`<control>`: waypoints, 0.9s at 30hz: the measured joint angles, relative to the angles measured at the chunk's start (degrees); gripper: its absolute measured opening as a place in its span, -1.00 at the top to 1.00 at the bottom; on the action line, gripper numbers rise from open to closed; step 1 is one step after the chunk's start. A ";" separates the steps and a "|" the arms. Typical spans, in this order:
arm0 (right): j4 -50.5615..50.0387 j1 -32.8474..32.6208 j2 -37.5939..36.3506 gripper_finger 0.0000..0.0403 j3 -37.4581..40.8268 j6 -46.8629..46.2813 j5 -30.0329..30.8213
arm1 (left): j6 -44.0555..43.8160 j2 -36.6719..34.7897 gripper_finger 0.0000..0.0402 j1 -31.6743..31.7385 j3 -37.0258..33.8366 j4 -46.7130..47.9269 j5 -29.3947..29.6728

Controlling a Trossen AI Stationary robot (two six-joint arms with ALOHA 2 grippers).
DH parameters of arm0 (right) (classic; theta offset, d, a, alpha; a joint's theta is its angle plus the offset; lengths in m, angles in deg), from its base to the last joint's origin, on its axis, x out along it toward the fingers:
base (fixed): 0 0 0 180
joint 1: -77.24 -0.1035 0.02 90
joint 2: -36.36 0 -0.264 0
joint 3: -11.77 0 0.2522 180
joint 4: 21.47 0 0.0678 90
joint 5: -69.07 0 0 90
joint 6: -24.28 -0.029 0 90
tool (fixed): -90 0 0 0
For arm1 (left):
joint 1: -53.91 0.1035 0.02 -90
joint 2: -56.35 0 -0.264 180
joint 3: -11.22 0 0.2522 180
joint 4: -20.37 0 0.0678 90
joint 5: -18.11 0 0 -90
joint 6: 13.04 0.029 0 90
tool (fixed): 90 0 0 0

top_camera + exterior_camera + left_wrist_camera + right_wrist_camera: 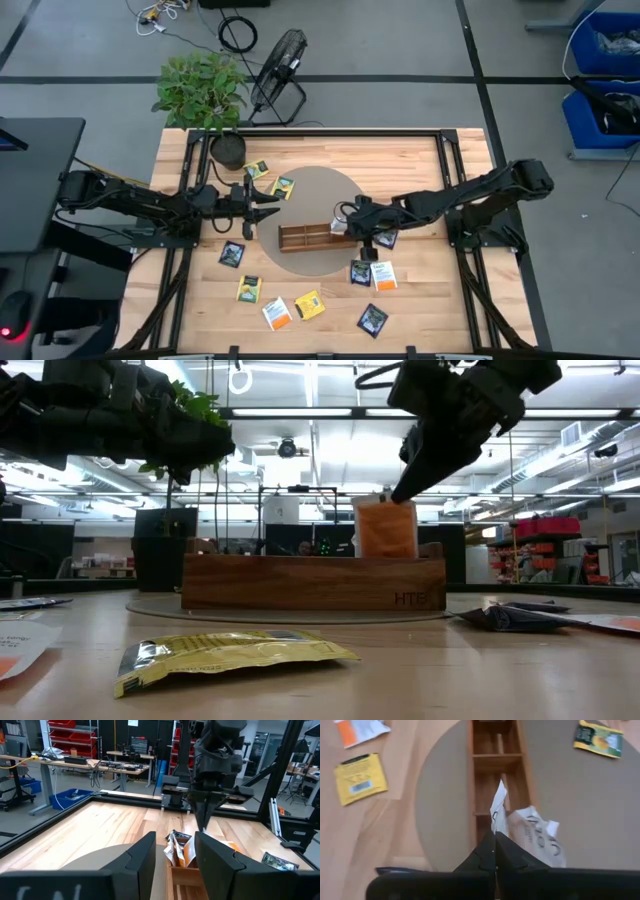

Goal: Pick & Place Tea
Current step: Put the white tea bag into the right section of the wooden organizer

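Right end effector [345,222], fingers together, hangs over the tray [310,236] end where sachets [386,528] stand; about ten sachets lie on the table [420,310]. Left end effector [268,212] waits apart.

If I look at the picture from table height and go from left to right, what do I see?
Crinkled yellow tea sachet lying flat → long brown wooden compartment tray → orange-and-white tea sachet standing in it under the shut right gripper → dark flat sachet.

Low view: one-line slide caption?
Right gripper, shut, poised over a white-and-orange sachet standing in the wooden tray; yellow sachet lies in front.
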 joint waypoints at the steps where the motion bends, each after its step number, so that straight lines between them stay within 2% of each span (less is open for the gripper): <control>1: -0.26 0.22 0.00 1.00 0.00 0.00 0.52 | 0.00 0.00 0.30 0.00 0.00 0.00 -0.02; 7: -2.36 1.28 0.00 1.00 0.19 -0.04 3.56 | 0.00 0.00 0.30 0.00 0.00 0.00 0.00; 16: 3.80 1.38 0.00 1.00 4.32 -0.08 5.73 | -0.02 0.00 0.30 0.00 0.00 0.00 0.00; 20: 4.91 1.38 0.00 1.00 5.00 -2.16 8.63 | -0.02 0.00 0.30 0.00 0.00 0.00 -0.01; 24: 9.49 1.38 0.01 1.00 5.05 -2.14 9.03 | -0.04 0.00 0.30 0.00 0.00 0.00 -0.02; 27: 8.75 1.36 0.00 1.00 5.05 -2.32 8.89 | -0.15 0.00 0.30 0.00 0.00 0.16 -0.01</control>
